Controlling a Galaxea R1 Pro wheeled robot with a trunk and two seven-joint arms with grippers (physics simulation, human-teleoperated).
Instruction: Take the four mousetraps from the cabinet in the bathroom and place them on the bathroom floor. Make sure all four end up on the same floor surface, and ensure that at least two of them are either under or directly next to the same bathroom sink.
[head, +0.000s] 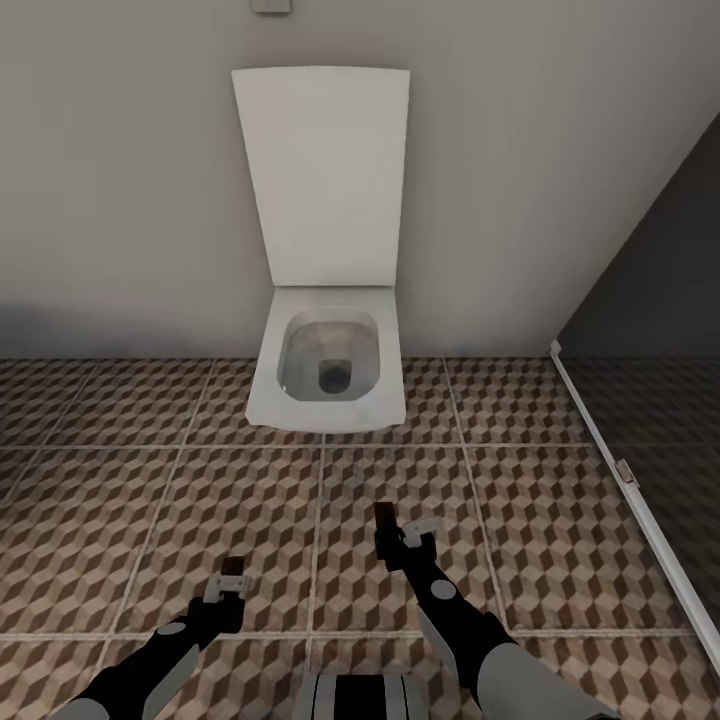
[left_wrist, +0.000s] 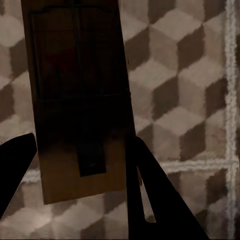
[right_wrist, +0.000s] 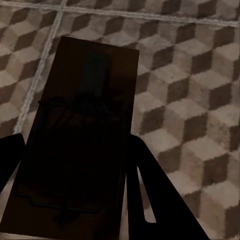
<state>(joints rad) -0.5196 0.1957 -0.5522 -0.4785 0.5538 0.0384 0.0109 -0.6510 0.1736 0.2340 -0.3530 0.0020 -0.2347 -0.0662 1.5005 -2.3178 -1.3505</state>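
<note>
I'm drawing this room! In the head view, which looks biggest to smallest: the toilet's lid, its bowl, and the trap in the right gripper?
1. Raised white rectangular toilet lid
2. White square toilet bowl
3. Small dark mousetrap in the right gripper, smallest though nearest the camera

Toilet (head: 325, 370) ahead, against back wall (head: 120, 180), on bathroom floor (head: 150, 500); glass partition (head: 650, 400) to its right; left tool (head: 232, 585) and right tool (head: 405, 530) above floor before toilet, each holding a mousetrap (left_wrist: 80, 100)
</note>
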